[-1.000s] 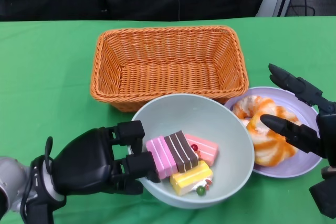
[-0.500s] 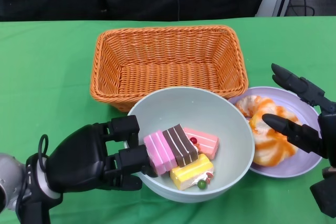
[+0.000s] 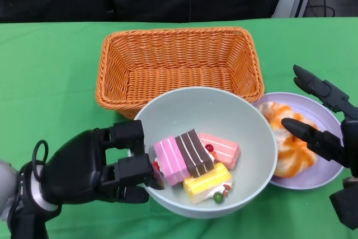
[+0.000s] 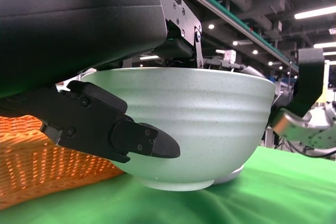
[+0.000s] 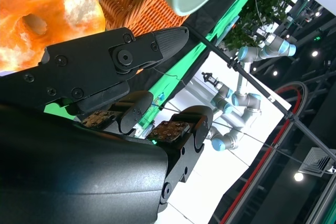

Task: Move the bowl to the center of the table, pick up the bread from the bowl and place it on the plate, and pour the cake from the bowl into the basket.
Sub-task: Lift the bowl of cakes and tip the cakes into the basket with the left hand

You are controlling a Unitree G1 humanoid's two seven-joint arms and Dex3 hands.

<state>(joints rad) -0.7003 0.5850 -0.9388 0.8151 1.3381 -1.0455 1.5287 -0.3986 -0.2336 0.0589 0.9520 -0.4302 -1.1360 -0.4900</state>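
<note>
Presently the left robot hand (image 3: 92,169) is gripping the pale green ceramic bowl (image 3: 235,116) by its near rim, fingers inside, thumb beneath; it should be tipping it slowly over the orange wicker basket (image 3: 179,65), the right robot hand (image 3: 324,132) hanging spread and empty.

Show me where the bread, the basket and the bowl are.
bread (image 3: 291,152): head view, on its glazed top.
basket (image 3: 179,33): head view, on its far rim.
bowl (image 3: 212,110): head view, on its bare inner wall.

Smooth, faintly speckled pale green ceramic-looking bowl (image 3: 246,130); rough woven orange wicker basket (image 3: 179,65); matt green cloth-covered table (image 3: 50,76); glossy lilac plate (image 3: 327,169).
</note>
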